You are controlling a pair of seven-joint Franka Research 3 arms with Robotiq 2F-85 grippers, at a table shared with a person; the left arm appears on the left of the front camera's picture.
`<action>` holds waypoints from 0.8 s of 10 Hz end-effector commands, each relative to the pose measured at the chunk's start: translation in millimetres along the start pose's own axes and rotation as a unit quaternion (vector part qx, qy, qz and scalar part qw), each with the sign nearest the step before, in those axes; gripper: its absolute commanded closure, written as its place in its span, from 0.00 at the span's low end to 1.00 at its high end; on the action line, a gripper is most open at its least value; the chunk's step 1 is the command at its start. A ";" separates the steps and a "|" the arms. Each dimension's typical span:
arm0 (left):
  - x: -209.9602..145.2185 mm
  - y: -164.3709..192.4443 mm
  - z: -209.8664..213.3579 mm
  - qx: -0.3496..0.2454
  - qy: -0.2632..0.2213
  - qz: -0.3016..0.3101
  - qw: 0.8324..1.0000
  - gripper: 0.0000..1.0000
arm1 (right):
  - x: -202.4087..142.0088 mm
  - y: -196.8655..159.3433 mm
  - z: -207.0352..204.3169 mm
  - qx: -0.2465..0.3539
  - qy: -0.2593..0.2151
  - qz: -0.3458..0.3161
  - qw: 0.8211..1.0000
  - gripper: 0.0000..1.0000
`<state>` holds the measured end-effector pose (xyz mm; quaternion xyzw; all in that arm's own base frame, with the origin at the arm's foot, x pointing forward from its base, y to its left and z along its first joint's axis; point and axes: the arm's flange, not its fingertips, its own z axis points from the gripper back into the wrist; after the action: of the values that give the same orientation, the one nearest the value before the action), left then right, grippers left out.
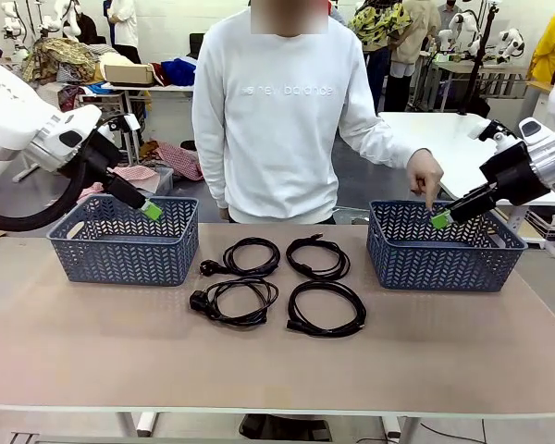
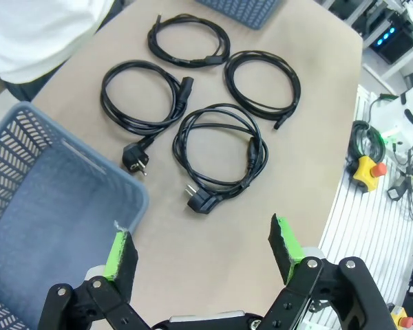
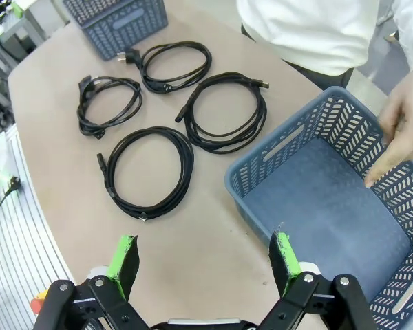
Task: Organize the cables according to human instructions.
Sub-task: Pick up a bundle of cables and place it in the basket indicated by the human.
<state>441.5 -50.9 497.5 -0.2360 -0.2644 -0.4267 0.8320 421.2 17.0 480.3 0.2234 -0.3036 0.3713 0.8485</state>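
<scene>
From where I stand the near stretch of the brown table (image 1: 259, 379) lies bare. At its middle are the cables (image 1: 250, 240), four black coils set in a loose square on the tabletop, between the two baskets and apart from both. The near-left coil (image 1: 240, 321) and the far-left coil (image 1: 250, 272) each push a chunky plug out to the left. The near-right coil (image 1: 326, 331) and the far-right coil (image 1: 319, 276) have slimmer ends, too small for me to make out. Level with the far pair, the left basket (image 1: 120, 254) and the right basket (image 1: 435, 264) sit at either end, both blue with slotted walls. The left gripper (image 2: 203, 251) hangs over the inner end of its basket, fingers spread wide with nothing between them. The right gripper (image 3: 205, 251) hangs the same way over the near edge of the other, one finger above the basket and one above the table. From the front each shows just one green pad, and both arms are cut off by the picture edges. At the far side a person in a white sweatshirt lowers a hand (image 1: 425, 174) with a finger pointing down into the right basket. I can't tell whether the fingertip touches it, and the table hides their legs.
</scene>
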 end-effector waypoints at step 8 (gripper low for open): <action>-1.8 0.9 -0.6 -0.009 -0.010 -0.001 1.000 0.00 | 10.7 14.1 -11.0 -0.006 0.020 0.024 0.999 0.00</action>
<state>441.5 -50.9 497.3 -0.2361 -0.2642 -0.4266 0.8321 419.9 28.1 481.4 0.2169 -0.2982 0.3839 0.8465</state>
